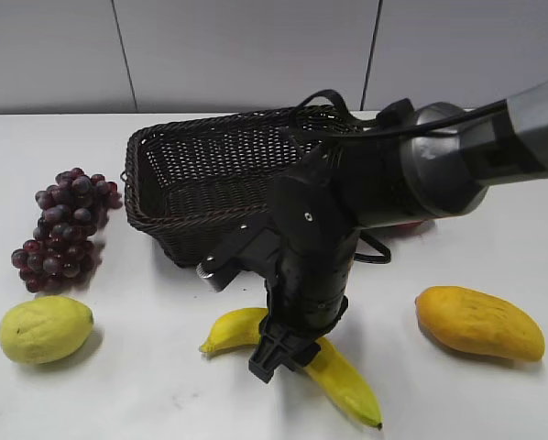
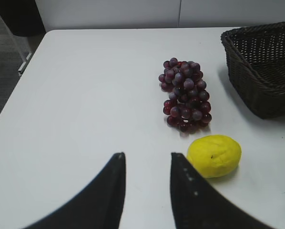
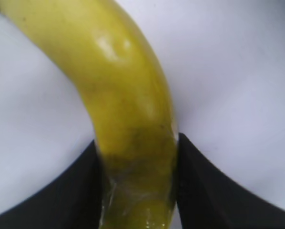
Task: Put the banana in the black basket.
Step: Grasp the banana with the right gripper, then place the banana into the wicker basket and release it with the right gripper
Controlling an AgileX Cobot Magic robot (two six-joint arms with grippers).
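Yellow banana (image 3: pixel 128 109), middle hidden, is clamped by the right end effector (image 1: pixel 279 353); the left end effector (image 2: pixel 147 191) gapes.

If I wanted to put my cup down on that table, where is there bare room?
Bare tabletop lies left of the grapes, and between the banana and mango. The black basket looks empty too. It is crowded where the right gripper closes on the banana, beside the lemon.

Exterior slants down; wrist views look along fingers — right one closest.
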